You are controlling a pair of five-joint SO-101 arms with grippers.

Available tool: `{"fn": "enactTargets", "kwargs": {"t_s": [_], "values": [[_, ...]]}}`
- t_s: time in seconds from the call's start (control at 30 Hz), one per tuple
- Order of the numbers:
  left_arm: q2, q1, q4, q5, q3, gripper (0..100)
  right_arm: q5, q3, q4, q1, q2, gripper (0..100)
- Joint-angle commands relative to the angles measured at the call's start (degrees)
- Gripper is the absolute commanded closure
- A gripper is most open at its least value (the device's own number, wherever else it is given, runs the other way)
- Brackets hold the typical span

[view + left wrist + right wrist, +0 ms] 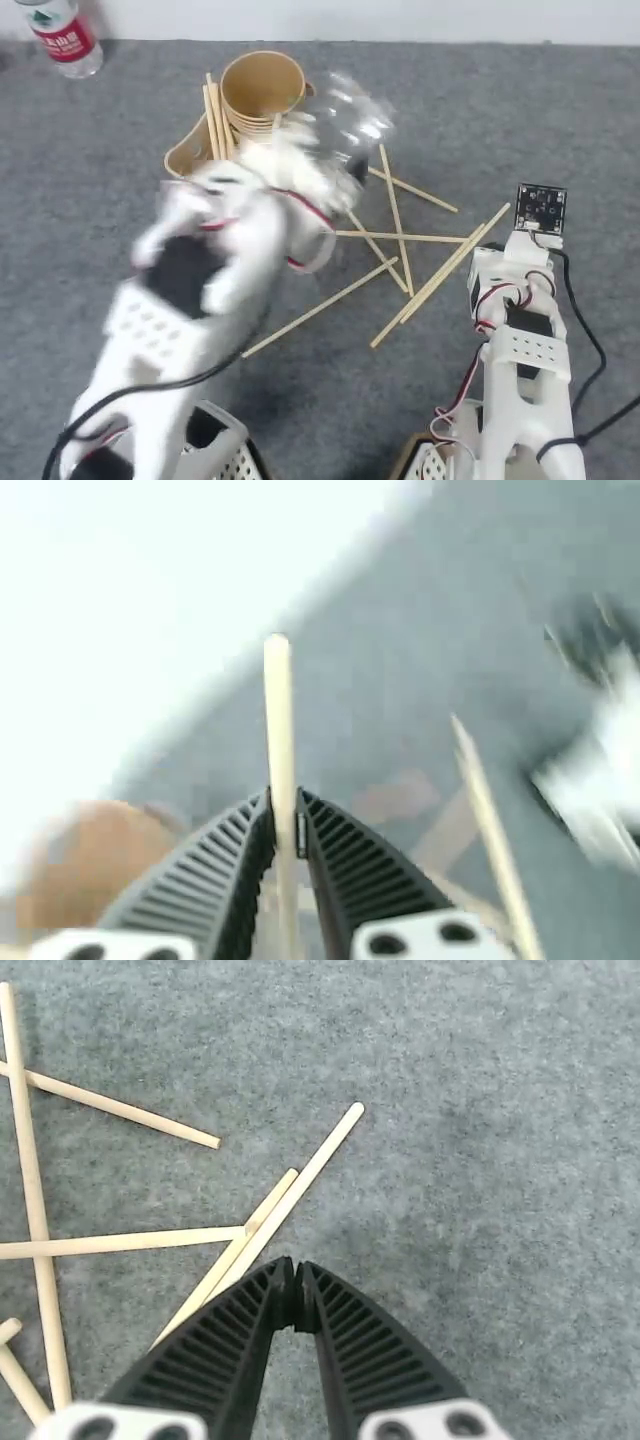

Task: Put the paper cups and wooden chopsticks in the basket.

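Basket [183, 157]: low, tan, on the grey carpet [540, 110]. A stack of paper cups [262, 92] stands at its rim, though whether inside or just behind I cannot tell. Upright chopsticks [213, 115] lean beside the cups. Loose chopsticks [400, 240] lie crisscrossed on the carpet just to the right of the basket. Left arm [200, 270] is blurred and reaches up close beside the basket. Left gripper [285, 815] has its jaws pinching one held chopstick [278, 710], which stands out past the tips. Right gripper [296, 1295] is well apart from the basket, past the loose sticks, jaws pressed together on nothing. Water bottle [62, 35] lies far left of the basket; its red label carries white print too small to read.
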Motion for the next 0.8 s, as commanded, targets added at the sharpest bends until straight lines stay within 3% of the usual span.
{"fn": "enactTargets", "kwargs": {"t_s": [0.0, 0.17, 0.33, 0.6, 0.77], "values": [[-2.73, -8.70, -6.77, 3.69, -12.35, 99, 0.97, -0.44, -1.10, -0.57, -1.01, 99.1], [-0.79, -17.76, -18.46, 8.53, -15.25, 99, 0.97, -0.44, -1.10, -0.66, -1.01, 99.1], [3.78, -25.23, -23.82, 17.49, -11.03, 99, 0.97, -0.44, -1.10, -0.66, -1.01, 99.1], [0.97, -29.45, -42.37, 20.48, 13.41, 99, 0.97, -0.44, -1.19, -0.66, -1.01, 99.1], [-6.07, -28.92, -44.57, 18.64, 25.27, 95, 1.05, -0.44, -1.19, -1.63, -1.01, 99.1]]}}
